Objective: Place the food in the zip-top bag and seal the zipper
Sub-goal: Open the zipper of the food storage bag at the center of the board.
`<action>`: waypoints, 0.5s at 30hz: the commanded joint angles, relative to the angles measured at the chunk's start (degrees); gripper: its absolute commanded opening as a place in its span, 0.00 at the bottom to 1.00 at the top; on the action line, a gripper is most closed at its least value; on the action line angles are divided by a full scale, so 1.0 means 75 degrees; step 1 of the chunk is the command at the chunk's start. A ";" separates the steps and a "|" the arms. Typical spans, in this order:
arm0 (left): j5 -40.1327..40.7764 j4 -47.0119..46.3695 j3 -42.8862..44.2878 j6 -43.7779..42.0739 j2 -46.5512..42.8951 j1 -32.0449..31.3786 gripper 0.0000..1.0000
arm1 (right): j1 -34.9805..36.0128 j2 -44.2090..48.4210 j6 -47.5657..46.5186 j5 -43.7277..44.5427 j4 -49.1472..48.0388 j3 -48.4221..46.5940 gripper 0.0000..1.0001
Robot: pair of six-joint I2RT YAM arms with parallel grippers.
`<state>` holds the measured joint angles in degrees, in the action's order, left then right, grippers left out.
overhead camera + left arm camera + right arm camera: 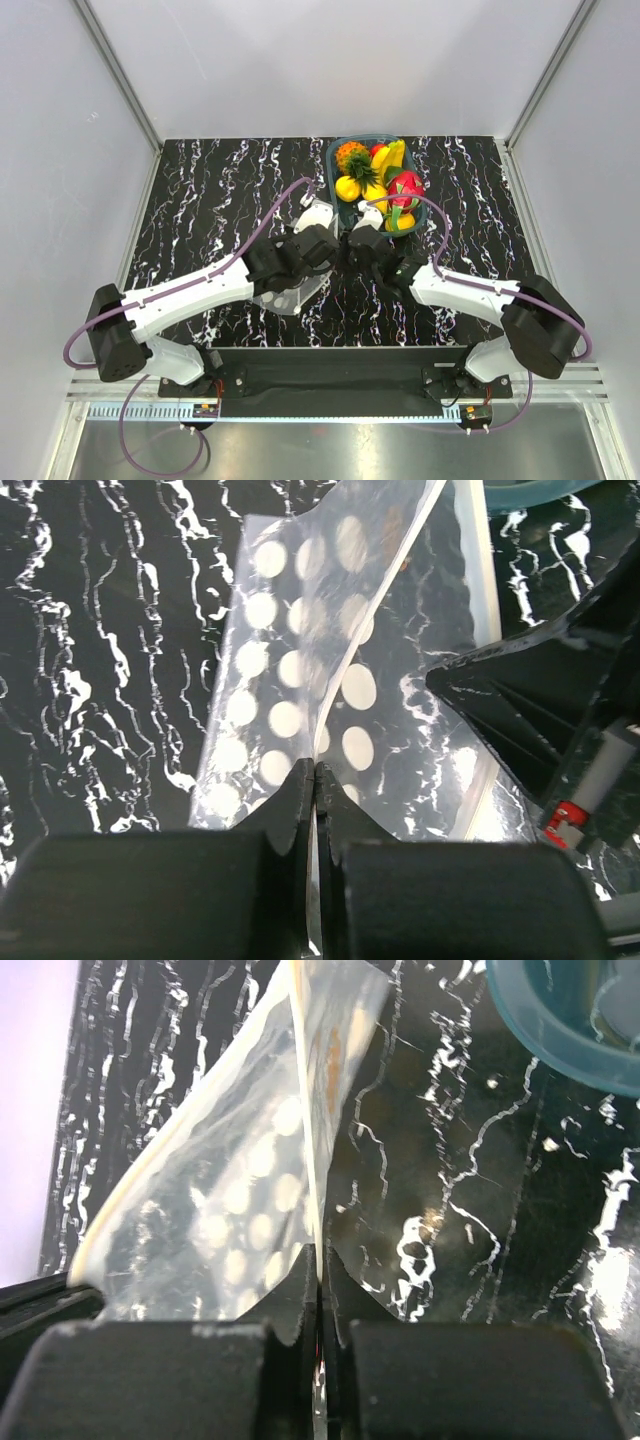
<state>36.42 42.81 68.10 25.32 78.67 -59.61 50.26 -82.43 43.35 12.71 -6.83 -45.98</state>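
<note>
The clear polka-dot zip-top bag [300, 680] hangs between my two grippers near the table's middle; it also shows in the right wrist view [240, 1190] and partly under the arms in the top view [290, 295]. My left gripper [315, 770] is shut on an edge of the bag. My right gripper [320, 1255] is shut on another edge of it. In the top view the left gripper [322, 240] and the right gripper [352, 245] sit close together. The whitish zipper strip [478, 580] runs along one bag edge. The food, a pink dragon fruit [405, 187] and yellow fruits [348, 188], lies in the basket.
A dark teal oval basket [333, 155] stands at the back middle, just beyond the grippers, also holding a pineapple [350, 155]; its rim shows in the right wrist view [540, 1040]. White walls enclose the black marbled table [200, 200].
</note>
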 commanded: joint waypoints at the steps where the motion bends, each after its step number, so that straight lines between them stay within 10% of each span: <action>1: 0.0592 -0.0082 -0.0056 0.0046 -0.0341 0.0015 0.00 | 0.0084 0.0197 -0.0179 0.0029 0.0184 -0.0409 0.00; 15: 0.0089 -0.0527 -0.0150 -0.0235 -0.0248 0.0015 0.24 | 0.0189 0.0632 -0.0109 -0.0101 0.0044 -0.0303 0.00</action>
<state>37.43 42.17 67.00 24.14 78.06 -59.61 51.03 -79.64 43.03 12.34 -4.84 -46.94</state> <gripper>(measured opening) 0.230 0.013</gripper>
